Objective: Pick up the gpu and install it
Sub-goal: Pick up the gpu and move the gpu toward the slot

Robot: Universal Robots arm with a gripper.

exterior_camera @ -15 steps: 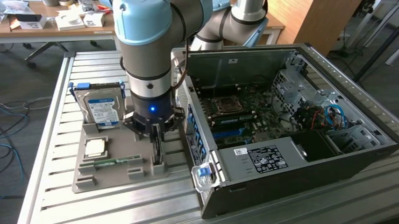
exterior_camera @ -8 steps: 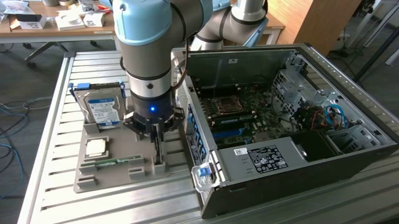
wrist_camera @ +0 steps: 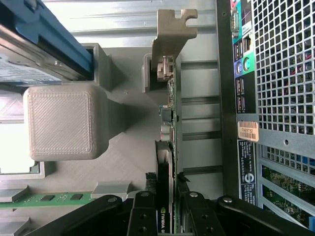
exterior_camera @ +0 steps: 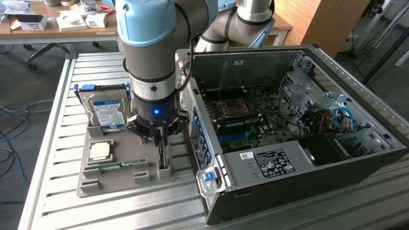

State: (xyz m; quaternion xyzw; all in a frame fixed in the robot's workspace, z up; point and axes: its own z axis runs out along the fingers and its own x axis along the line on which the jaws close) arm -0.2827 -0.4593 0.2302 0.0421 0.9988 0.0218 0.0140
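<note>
1. Here, the gpu (wrist_camera: pixel 170 147) stands on its long edge in a slot of the grey tray (exterior_camera: pixel 115 184), along the tray side nearest the computer case (exterior_camera: pixel 307 182).
2. Seen edge-on in the wrist view: thin green board, black cooler face, and the silvery bracket (wrist_camera: pixel 172 29) at the end away from the wrist.
3. The gripper (exterior_camera: pixel 161 141) hangs straight down over the card. One of the fingers (wrist_camera: pixel 142 216) sits at each face, very close. Cannot tell whether they are pressing the card or just beside it.
4. The card is seated in the tray, not lifted.
5. Other things in the tray: a hard drive (exterior_camera: pixel 105 112) with a blue label, upright at the far end; a square processor (exterior_camera: pixel 100 151) lying flat; a narrow green memory stick (exterior_camera: pixel 115 166) near the front.
6. The tray rests on a slatted metal bench (exterior_camera: pixel 64 96), to the exterior view's left of the case and just beside it.
7. The case lies on its side with the panel off, motherboard (exterior_camera: pixel 246 115) exposed, blue and orange cables (exterior_camera: pixel 338 120) at the far side.
</note>
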